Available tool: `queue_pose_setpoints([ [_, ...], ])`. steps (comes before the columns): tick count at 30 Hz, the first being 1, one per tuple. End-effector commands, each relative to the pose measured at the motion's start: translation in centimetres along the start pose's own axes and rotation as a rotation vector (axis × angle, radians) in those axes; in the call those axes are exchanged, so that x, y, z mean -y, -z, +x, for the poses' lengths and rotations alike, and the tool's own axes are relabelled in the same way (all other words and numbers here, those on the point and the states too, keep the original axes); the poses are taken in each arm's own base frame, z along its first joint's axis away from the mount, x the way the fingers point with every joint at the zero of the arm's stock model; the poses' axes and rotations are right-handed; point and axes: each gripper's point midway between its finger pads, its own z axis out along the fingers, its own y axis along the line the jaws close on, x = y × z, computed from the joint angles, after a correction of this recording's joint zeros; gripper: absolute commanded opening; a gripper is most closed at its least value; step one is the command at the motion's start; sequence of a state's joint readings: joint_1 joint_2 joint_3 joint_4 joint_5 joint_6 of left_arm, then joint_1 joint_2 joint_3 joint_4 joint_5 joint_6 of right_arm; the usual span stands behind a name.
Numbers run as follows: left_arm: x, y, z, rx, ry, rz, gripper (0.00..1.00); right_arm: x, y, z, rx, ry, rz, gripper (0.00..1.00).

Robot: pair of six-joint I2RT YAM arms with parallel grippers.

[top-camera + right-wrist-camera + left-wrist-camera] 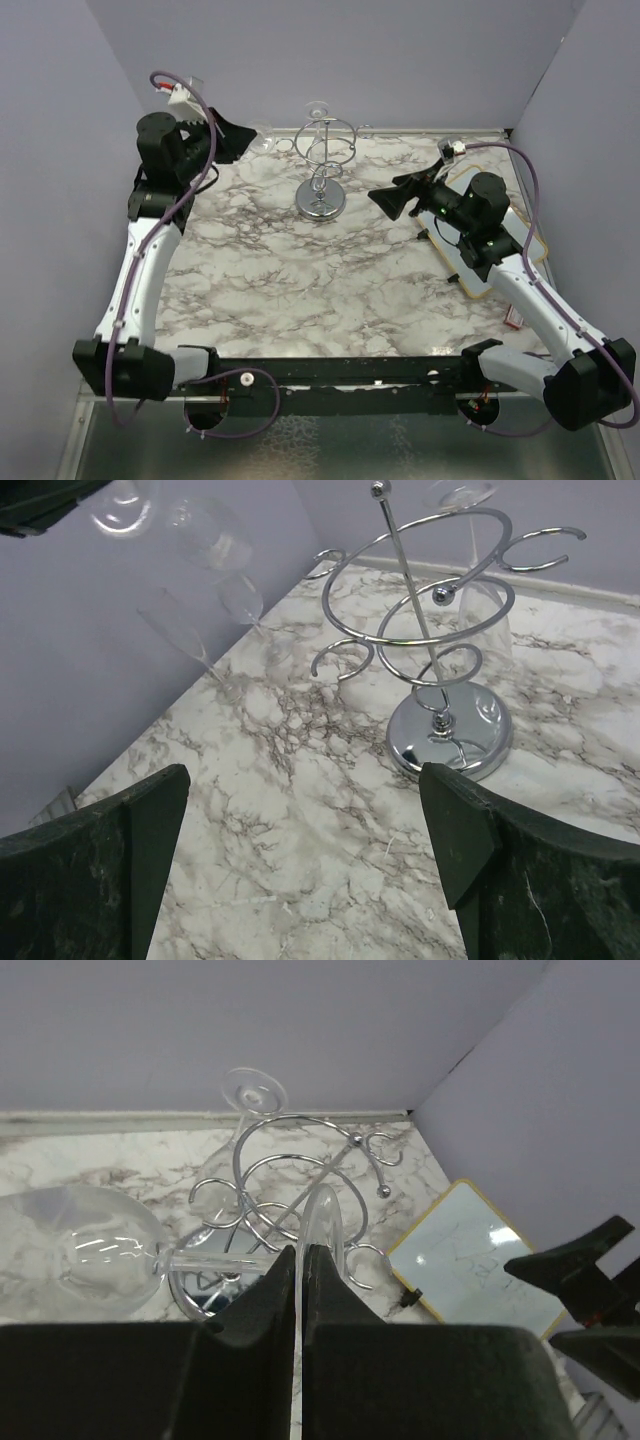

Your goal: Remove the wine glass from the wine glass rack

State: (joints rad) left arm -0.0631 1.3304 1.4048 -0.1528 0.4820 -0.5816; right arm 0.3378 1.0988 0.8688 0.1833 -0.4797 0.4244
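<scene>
The chrome wine glass rack (322, 170) stands on the marble table at the back centre. My left gripper (240, 140) is shut on the round foot of a clear wine glass (264, 144), held sideways in the air just left of the rack and apart from its arms. In the left wrist view the fingers (300, 1252) pinch the foot edge-on, with the bowl (85, 1250) to the left and the rack (300, 1175) behind. A second glass (252, 1092) hangs upside down on the rack's far side. My right gripper (385, 200) is open and empty to the right of the rack (430, 630).
A yellow-edged whiteboard (528, 240) lies on the table's right side under the right arm and also shows in the left wrist view (470, 1260). Purple walls close in the back and both sides. The rack's mirrored base (450, 730) sits just ahead of my right fingers.
</scene>
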Motion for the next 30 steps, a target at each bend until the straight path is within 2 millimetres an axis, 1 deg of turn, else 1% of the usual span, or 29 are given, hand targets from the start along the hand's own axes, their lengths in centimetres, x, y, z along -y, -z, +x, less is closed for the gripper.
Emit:
queue_pose_setpoints([
  [1, 3.5, 4.1, -0.9, 0.139, -0.396, 0.054, 0.0, -1.0, 0.0, 0.2, -0.019, -0.018, -0.063, 1.0],
  [4, 5.1, 6.4, 0.8, 0.176, -0.535, 0.117, 0.0, -2.2, -0.1, 1.0, -0.064, -0.033, -0.148, 1.0],
  [5, 5.7, 7.1, 1.5, 0.177, -0.566, 0.153, 0.0, -3.1, -0.1, 1.4, -0.084, -0.022, -0.213, 0.99],
  [8, 7.8, 8.9, 3.7, 0.173, -0.638, 0.278, 0.0, -6.1, 0.4, 2.1, -0.13, -0.006, -0.422, 0.93],
  [9, 8.4, 9.6, 4.5, 0.179, -0.658, 0.323, 0.0, -7.5, 0.6, 2.5, -0.147, 0.006, -0.498, 0.92],
  [11, 9.5, 11.2, 6.0, 0.211, -0.697, 0.398, 0.0, -9.9, 0.4, 3.0, -0.148, 0.079, -0.592, 0.91],
  [14, 10.2, 12.6, 7.8, 0.236, -0.729, 0.47, 0.0, -13.7, -0.3, 4.3, -0.129, 0.251, -0.697, 0.91],
  [15, 10.4, 13.0, 8.4, 0.233, -0.731, 0.491, 0.0, -14.4, -0.7, 4.4, -0.114, 0.288, -0.713, 0.91],
  [16, 10.5, 13.4, 8.9, 0.231, -0.732, 0.508, 0.0, -14.7, -1.2, 4.6, -0.105, 0.302, -0.726, 0.91],
  [17, 10.7, 13.8, 9.3, 0.23, -0.734, 0.525, 0.0, -14.9, -1.6, 4.3, -0.082, 0.306, -0.734, 0.9],
  [19, 11.1, 14.5, 10.0, 0.234, -0.729, 0.554, 0.0, -15.1, -2.5, 3.8, -0.044, 0.291, -0.747, 0.85],
  [20, 11.3, 14.8, 10.3, 0.236, -0.726, 0.568, 0.0, -15.6, -2.7, 3.6, -0.028, 0.295, -0.776, 0.8],
  [22, 11.6, 15.3, 10.8, 0.234, -0.717, 0.59, 0.0, -16.5, -3.4, 3.3, 0.003, 0.313, -0.83, 0.63],
  [23, 11.7, 15.5, 11.1, 0.233, -0.711, 0.597, 0.0, -16.7, -3.8, 3.4, 0.006, 0.314, -0.843, 0.6],
  [26, 12.3, 16.2, 11.5, 0.236, -0.704, 0.623, 0.0, -17.8, -4.1, 3.7, 0.028, 0.312, -0.913, 0.6],
  [29, 12.4, 16.4, 11.7, 0.24, -0.712, 0.632, 0.0, -19.4, -3.4, 3.8, 0.071, 0.326, -1.01, 0.6],
  [30, 12.5, 16.5, 11.8, 0.24, -0.713, 0.635, 0.0, -19.7, -3.5, 4.0, 0.07, 0.317, -1.017, 0.59],
])
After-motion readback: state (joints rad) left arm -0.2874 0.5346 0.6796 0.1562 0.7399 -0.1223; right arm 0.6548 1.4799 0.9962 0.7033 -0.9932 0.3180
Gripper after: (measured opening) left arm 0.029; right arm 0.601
